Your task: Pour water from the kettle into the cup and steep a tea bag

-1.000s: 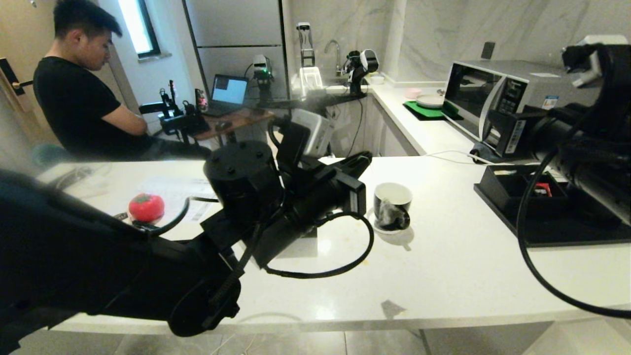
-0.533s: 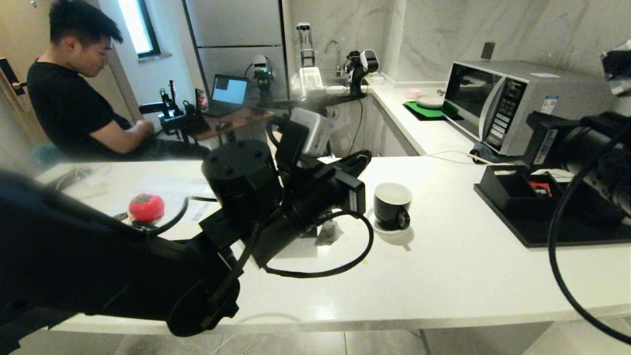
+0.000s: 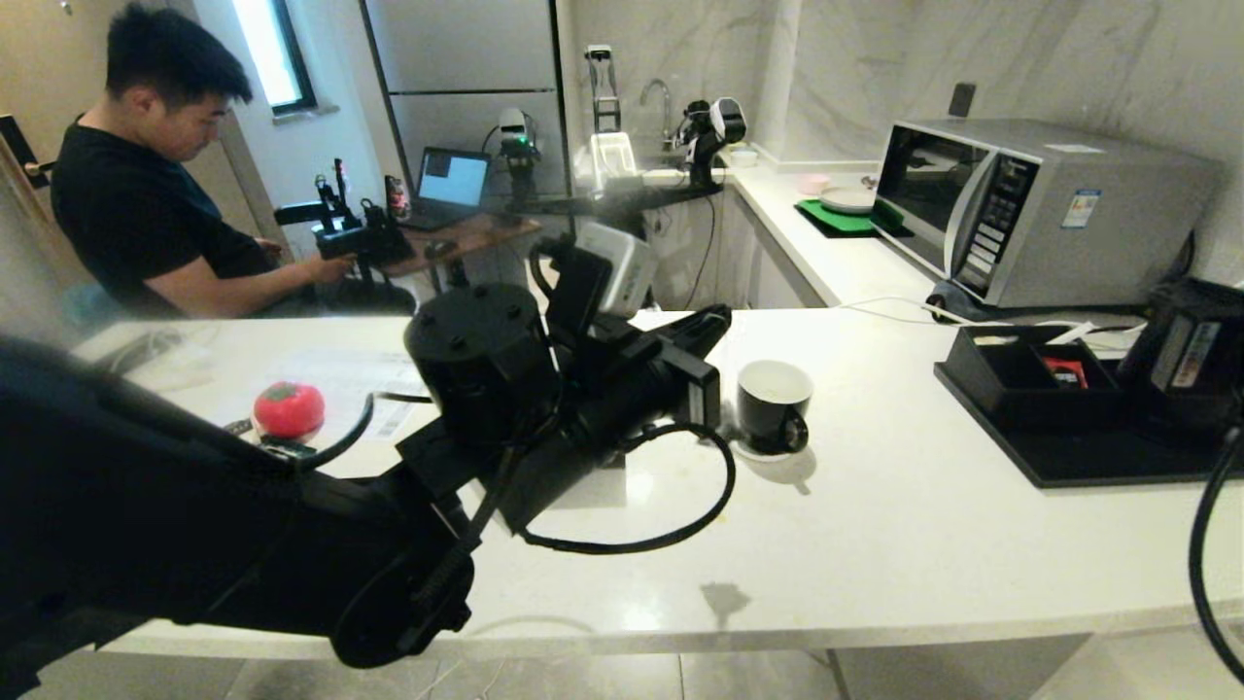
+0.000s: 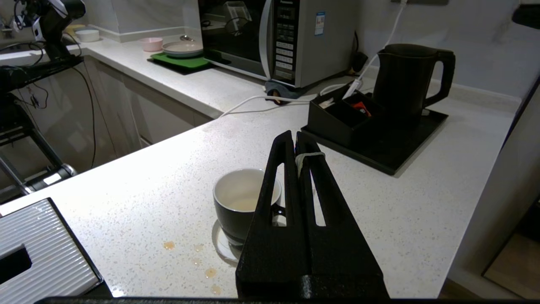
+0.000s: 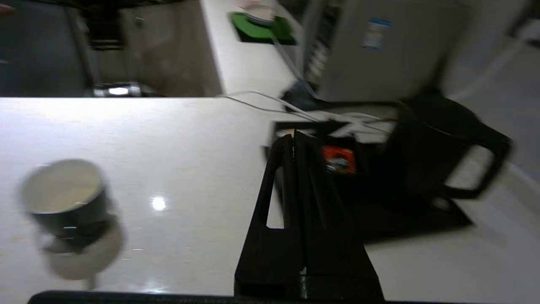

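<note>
The head view showed one small glossy black cup [image 3: 773, 404] with a white inside, standing on its small white saucer [image 3: 768, 451] at the centre of the frame on the white speckled counter [image 3: 875, 544]. The bulky black left arm filled the lower left, and the left gripper [image 3: 714, 319] lay just left of the cup. The matte black electric kettle was only partly visible there; only the left wrist view showed it whole [image 4: 405, 80], upright at upper right on the flat black tray [image 4: 392, 147], beside a black open box [image 4: 337, 118] holding a red packet. The right wrist view showed the same kettle [image 5: 426, 156], blurred, at right of centre.

In the left wrist view the left gripper [image 4: 297, 137] was clenched with its two fingers pressed together on the tea bag's string, a pale band round one finger, its tip above the cup [image 4: 240, 202]. The right gripper [image 5: 293, 139] was closed too, but empty, pointing toward the tray, with the cup [image 5: 63, 198] at the lower left of its view; in the head view it was partly seen at the right edge.

One silver microwave [image 3: 1040, 209] stood at upper right behind the tray [image 3: 1098, 457]. One red tomato-shaped object [image 3: 289, 408] lay at left on the counter. One person in a black shirt [image 3: 146, 194] sat at upper left near an open laptop [image 3: 452, 185]. A few small brownish drops [image 4: 190, 257] marked the counter beside the saucer [image 4: 221, 249].
</note>
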{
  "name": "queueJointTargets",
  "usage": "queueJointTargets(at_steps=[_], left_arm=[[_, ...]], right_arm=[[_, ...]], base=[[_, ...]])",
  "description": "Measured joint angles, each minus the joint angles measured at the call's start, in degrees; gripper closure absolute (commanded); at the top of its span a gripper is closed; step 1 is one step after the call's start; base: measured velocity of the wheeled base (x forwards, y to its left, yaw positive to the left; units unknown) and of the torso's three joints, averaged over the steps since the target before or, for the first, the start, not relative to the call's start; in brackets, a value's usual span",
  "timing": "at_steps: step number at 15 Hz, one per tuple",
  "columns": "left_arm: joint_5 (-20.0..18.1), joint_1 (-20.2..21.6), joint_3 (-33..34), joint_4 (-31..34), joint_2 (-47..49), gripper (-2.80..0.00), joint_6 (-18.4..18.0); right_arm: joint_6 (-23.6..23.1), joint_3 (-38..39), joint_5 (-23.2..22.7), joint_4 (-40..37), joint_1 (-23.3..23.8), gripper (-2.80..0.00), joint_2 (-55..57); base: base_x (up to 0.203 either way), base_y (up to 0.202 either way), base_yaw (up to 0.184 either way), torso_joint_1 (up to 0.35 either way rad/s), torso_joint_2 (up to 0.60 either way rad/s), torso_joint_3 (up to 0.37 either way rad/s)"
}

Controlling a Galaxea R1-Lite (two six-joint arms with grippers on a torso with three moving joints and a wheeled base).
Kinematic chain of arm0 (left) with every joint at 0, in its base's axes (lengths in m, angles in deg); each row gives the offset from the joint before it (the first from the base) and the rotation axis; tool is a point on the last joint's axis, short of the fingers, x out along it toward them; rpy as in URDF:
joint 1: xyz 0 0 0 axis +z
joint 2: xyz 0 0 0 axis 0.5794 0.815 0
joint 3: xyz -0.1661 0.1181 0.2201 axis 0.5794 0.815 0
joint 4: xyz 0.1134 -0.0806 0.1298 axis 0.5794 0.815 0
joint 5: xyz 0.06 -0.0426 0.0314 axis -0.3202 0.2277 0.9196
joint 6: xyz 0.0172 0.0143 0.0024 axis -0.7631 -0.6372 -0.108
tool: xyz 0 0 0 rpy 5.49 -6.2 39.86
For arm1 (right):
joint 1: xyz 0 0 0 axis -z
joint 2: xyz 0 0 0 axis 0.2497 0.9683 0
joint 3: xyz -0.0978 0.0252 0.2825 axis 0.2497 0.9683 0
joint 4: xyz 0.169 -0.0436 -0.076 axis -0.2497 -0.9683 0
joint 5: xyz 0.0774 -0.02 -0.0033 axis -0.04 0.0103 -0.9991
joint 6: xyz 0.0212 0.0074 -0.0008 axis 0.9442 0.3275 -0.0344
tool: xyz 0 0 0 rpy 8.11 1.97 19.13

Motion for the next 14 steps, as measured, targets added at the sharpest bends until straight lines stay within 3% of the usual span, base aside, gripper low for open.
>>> queueJointTargets(at_steps=[8,14], left_arm=[[0.0,-0.35,0.2,0.0,0.85,0.0,0.01],[-0.02,-0.39,0.12,-0.01,1.4,0.0,0.02]], right_arm=[[-0.66,14.7,-0.1,0.04,9.22,0.0,-9.28],[-0.59,24.39,-0.46,-0.29,13.62,0.0,-18.43]], base=[[0.0,0.0,0.0,0.0,0.0,0.0],[0.0,0.0,0.0,0.0,0.0,0.0]])
